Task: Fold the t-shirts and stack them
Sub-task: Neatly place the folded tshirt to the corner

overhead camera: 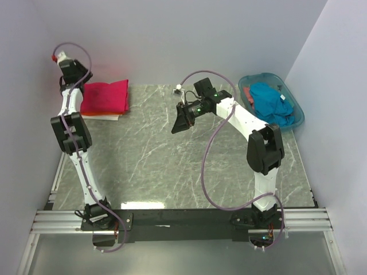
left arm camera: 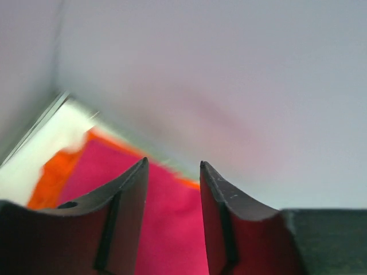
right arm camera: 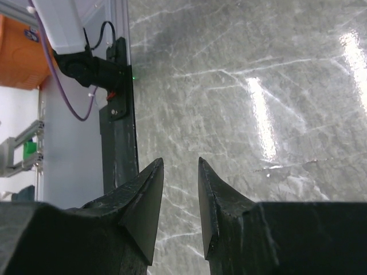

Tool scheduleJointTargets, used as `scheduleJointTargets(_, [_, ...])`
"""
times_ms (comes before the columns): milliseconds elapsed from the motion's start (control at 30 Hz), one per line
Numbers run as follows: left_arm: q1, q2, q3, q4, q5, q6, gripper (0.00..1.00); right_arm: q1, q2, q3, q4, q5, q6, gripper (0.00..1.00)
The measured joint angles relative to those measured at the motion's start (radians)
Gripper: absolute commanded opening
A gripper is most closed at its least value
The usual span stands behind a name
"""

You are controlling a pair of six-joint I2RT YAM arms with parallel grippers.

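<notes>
A folded magenta-red t-shirt [overhead camera: 106, 96] lies on an orange t-shirt [overhead camera: 102, 117] at the table's back left; only the orange edge shows. My left gripper [overhead camera: 79, 85] is open and empty at the pile's left edge. In the left wrist view the left gripper [left arm camera: 172, 166] frames the magenta shirt [left arm camera: 172, 229], with the orange shirt [left arm camera: 54, 177] showing beyond it. A crumpled teal-blue t-shirt [overhead camera: 272, 103] lies in the basket [overhead camera: 298, 117]. My right gripper [overhead camera: 180, 123] is open and empty above the table's middle; it also shows in the right wrist view [right arm camera: 180, 163].
The marble table [overhead camera: 172, 166] is walled at the back and both sides. The teal plastic basket stands at the back right corner. The small white thing near the back edge is my right gripper's camera. The black base rail [right arm camera: 117, 132] shows in the right wrist view.
</notes>
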Motion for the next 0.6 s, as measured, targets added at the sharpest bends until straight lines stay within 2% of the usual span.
scheduleJointTargets(167, [-0.022, -0.172, -0.048, 0.043, 0.087, 0.011, 0.51, -0.005, -0.028, -0.014, -0.051, 0.008, -0.062, 0.38])
scheduleJointTargets(267, [-0.024, -0.299, -0.165, 0.084, 0.162, 0.024, 0.55, -0.018, -0.068, -0.037, -0.087, 0.046, -0.116, 0.38])
scheduleJointTargets(400, [-0.024, -0.525, -0.457, 0.119, 0.183, 0.072, 0.68, -0.076, -0.180, -0.125, -0.097, 0.134, -0.158, 0.39])
scheduleJointTargets(433, [-0.024, -0.586, -0.544, 0.123, 0.174, 0.086, 0.77, -0.103, -0.217, -0.150, -0.095, 0.154, -0.165, 0.39])
scheduleJointTargets(500, [-0.024, -0.733, -0.726, 0.137, 0.155, 0.109, 0.88, -0.169, -0.284, -0.196, -0.090, 0.189, -0.176, 0.39])
scheduleJointTargets(600, [-0.016, -0.925, -0.908, 0.126, 0.154, 0.109, 0.90, -0.265, -0.369, -0.254, -0.072, 0.240, -0.192, 0.40])
